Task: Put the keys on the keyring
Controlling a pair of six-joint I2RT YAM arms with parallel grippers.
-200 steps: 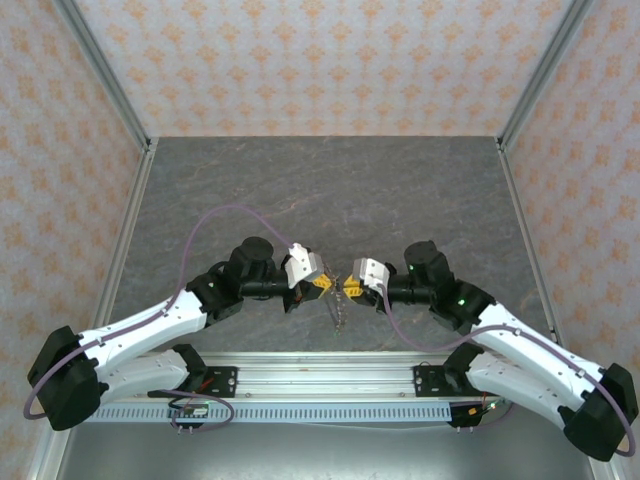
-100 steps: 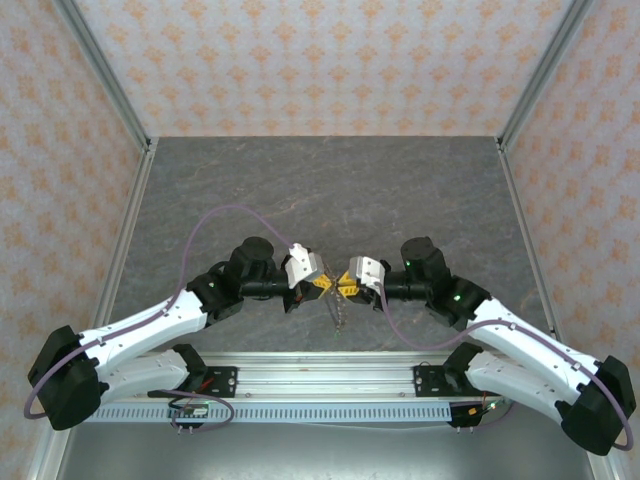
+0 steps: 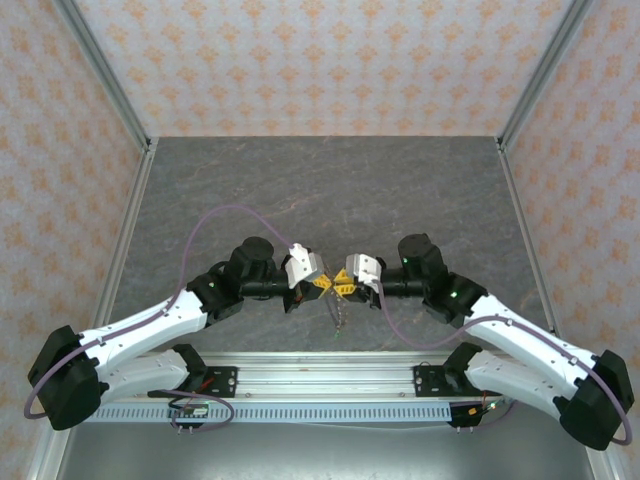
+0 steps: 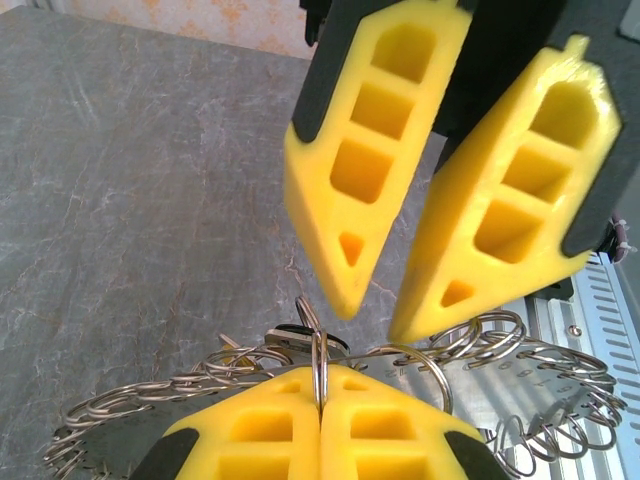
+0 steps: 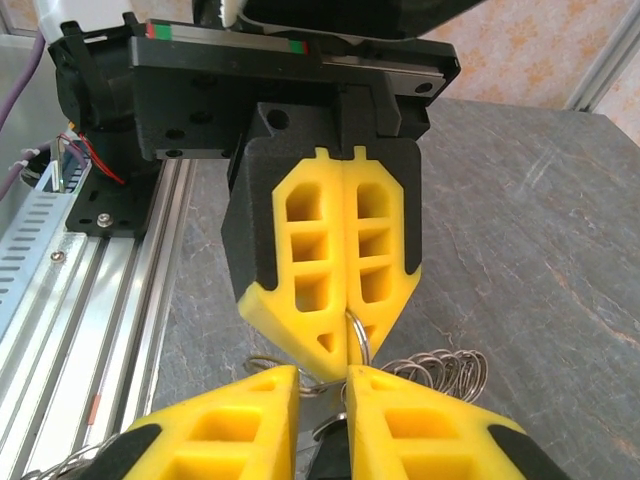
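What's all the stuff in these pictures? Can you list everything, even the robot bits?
table: one, grey and marbled, under everything.
walls: pale with an orange pattern, around the far and side edges of the table.
rail: one, silver metal, along the near edge of the table.
keyring: one, a silvery chain of little wire rings, dangling from the left gripper.
cables: purple, one looping along each arm.
arms: two, white and black, reaching in from the near corners.
left gripper: one, yellow fingers, shut on a ring of the keyring.
right gripper: one, yellow fingers a little apart, tips right by the left gripper's.
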